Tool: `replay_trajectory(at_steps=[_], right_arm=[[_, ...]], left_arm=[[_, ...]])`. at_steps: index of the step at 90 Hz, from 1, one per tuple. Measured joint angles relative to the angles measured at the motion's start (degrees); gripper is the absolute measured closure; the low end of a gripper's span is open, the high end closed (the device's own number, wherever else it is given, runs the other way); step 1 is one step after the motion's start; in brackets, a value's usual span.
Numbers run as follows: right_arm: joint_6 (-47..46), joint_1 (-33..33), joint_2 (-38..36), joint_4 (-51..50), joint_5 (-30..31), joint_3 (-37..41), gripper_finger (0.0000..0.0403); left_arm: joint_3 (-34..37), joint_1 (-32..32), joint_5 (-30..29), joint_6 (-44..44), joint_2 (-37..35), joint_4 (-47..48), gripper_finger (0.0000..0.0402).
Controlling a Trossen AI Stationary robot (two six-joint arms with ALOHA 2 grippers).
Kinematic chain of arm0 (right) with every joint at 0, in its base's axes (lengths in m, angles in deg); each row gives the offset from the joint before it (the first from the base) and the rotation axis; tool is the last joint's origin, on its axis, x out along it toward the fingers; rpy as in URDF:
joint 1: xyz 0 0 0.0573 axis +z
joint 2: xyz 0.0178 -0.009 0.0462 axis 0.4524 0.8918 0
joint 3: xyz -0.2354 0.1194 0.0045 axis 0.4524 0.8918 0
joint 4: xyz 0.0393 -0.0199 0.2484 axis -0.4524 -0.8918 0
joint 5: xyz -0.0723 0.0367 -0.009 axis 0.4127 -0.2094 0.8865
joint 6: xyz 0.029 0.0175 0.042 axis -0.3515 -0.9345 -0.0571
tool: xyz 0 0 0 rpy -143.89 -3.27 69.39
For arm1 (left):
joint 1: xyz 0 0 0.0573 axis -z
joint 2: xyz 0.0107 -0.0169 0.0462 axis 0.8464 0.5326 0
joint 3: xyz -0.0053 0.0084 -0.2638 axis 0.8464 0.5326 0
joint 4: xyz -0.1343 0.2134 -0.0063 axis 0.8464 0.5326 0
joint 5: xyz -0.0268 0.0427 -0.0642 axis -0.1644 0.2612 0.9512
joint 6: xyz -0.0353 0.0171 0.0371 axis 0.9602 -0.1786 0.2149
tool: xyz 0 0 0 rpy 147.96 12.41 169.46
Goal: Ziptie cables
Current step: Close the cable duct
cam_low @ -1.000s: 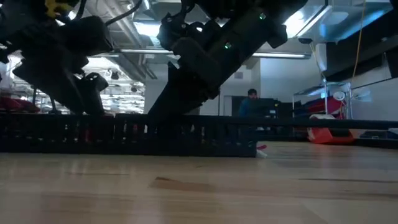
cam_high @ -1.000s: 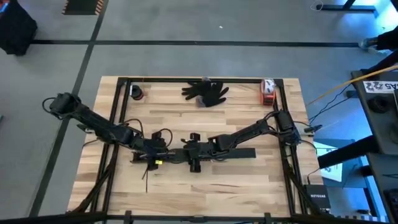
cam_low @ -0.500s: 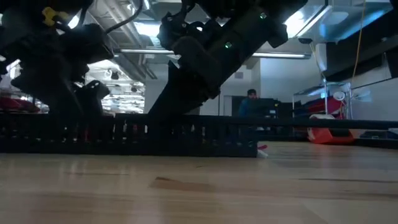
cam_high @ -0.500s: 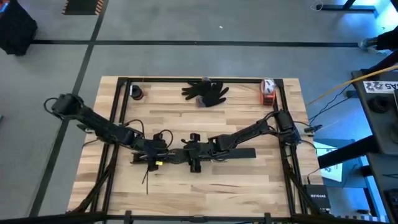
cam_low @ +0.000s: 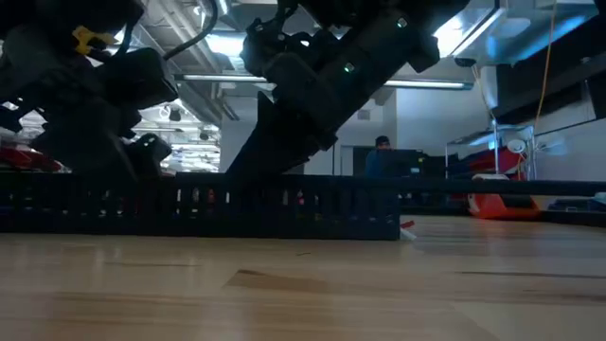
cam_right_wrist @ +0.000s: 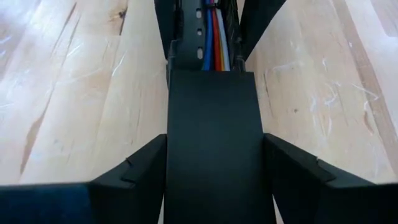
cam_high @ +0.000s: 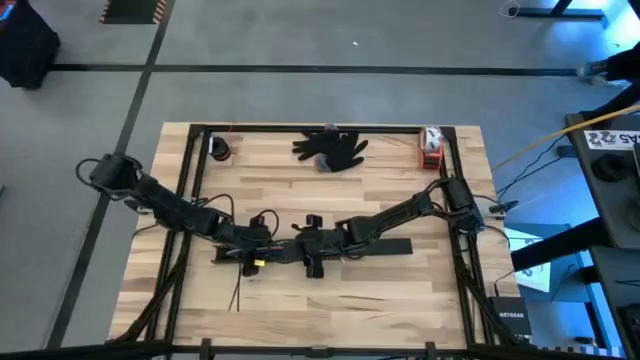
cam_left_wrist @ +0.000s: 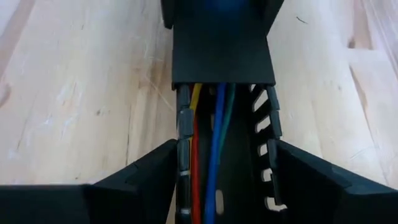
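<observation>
Both grippers, left point(cam_high: 262, 248) & right point(cam_high: 308, 246), straddle long black slotted plastic duct point(cam_left_wrist: 227, 155) w/ fingers spread wide; red, yellow, blue, green cables point(cam_left_wrist: 208, 143) run straight inside, between fingers; black glove point(cam_high: 331, 147) well beyond.

The cables point(cam_left_wrist: 208, 155) lie inside a slotted cable duct point(cam_high: 380, 247) across the tabletop point(cam_high: 330, 300) middle. The left gripper point(cam_high: 262, 247) straddles its left part, the right gripper point(cam_high: 305, 247) just beside. A glove point(cam_high: 330, 147) lies at the far edge.
</observation>
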Motion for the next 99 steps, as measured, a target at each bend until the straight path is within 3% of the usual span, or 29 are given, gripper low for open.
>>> replay_trajectory(at_steps=[71,83,99], right_arm=[[-0.3,-0.2,-0.1,0.0,-4.7,-0.2,0.0177],[-0.3,-0.3,0.0,1.0,-6.9,-0.2,0.0177],[-0.3,-0.2,0.0,0.1,-5.5,-0.2,0.0177]], left_arm=[[0.0,0.0,2.9,0.3,0.3,-2.9,0.0131],[-0.2,0.0,2.6,0.5,0.3,-3.5,0.0146],[-0.2,-0.1,2.6,1.9,0.3,-3.9,0.0163]])
